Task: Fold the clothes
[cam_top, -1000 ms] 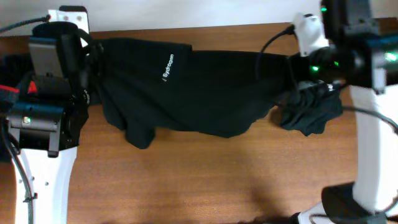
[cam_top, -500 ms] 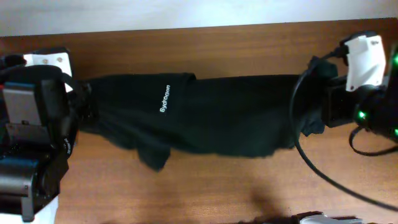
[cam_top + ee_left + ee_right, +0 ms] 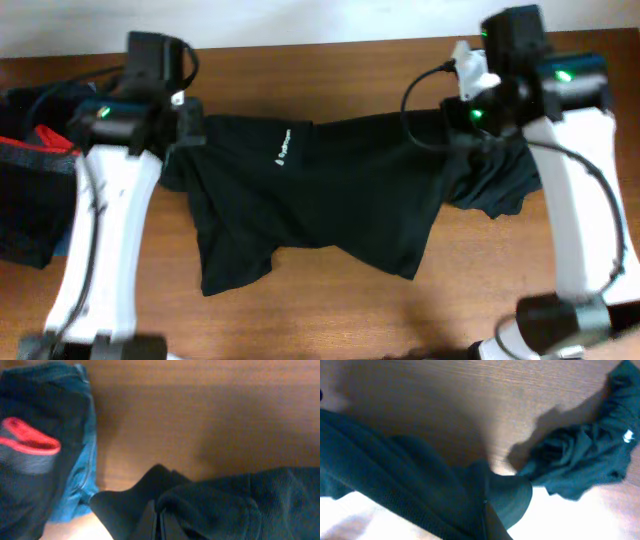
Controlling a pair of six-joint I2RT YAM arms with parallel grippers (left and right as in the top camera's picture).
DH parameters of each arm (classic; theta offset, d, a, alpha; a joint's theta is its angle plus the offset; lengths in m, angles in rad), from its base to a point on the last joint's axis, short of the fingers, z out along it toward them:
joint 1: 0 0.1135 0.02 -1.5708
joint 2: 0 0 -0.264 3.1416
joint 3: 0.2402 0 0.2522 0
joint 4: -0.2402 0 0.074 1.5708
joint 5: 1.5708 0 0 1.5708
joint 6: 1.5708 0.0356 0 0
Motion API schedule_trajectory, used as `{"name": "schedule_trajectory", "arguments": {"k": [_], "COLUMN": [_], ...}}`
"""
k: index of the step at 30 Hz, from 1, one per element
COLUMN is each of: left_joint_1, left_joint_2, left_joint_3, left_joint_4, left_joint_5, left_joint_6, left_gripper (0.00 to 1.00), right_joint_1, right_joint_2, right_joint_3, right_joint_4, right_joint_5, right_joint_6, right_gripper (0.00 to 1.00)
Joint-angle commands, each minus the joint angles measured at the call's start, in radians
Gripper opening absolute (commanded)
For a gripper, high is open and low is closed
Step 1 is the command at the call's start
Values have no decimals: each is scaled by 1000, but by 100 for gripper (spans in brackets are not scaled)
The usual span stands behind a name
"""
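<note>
The black shirt (image 3: 330,205), its small white logo (image 3: 282,156) facing up, is stretched wide across the middle of the wooden surface (image 3: 330,320) between the two arms. The left pincer (image 3: 188,134) is clamped together on the shirt's left end, and the right pincer (image 3: 466,140) is closed the same way on its right end. A crumpled dark garment (image 3: 580,457) lies beside the right arm, while a blue denim piece (image 3: 80,455) and a red-striped black piece (image 3: 25,445) sit at the far left.
</note>
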Motion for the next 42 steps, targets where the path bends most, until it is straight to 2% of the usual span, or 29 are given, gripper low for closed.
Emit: {"name": "schedule_trajectory", "arguments": {"k": [1,10,20,22,23,24,25,26,27,28,34,39,42], "left_joint_1": [5,5,5,5,5,5,5,5,5,5,-21,-143,-203], "left_joint_2": [166,468,602,607,610,610,610,610,610,610,610,610,610], "left_joint_3": [12,12,12,12,12,12,12,12,12,12,28,52,52], "left_joint_4": [71,298,596,643,672,686,706,729,743,751,719,697,703], "left_joint_5": [-7,-7,-19,-20,-20,-22,-29,-35,-37,-37,-33,-34,-34], "left_joint_6": [-13,-13,-9,-9,-9,-9,-8,-8,15,49,238,468,509], "left_gripper": [1,1,1,8,22,30,47,82,99,99,99,99,98], "right_joint_1": [-8,-9,-10,-11,-11,-11,-11,-11,-11,-11,-11,-11,-12], "right_joint_2": [88,310,427,439,444,451,455,459,460,460,455,448,448], "right_joint_3": [-3,-3,-5,-6,-6,-6,-6,-6,-6,-6,-3,-3,-3], "right_joint_4": [43,242,499,541,568,587,598,609,612,610,567,536,527], "right_joint_5": [19,19,24,27,27,27,27,27,27,27,23,16,16], "right_joint_6": [-14,-18,-21,-21,-21,-21,-21,-20,-20,-20,5,29,29], "right_gripper": [4,4,4,4,4,4,4,29,92,99,99,99,99]}}
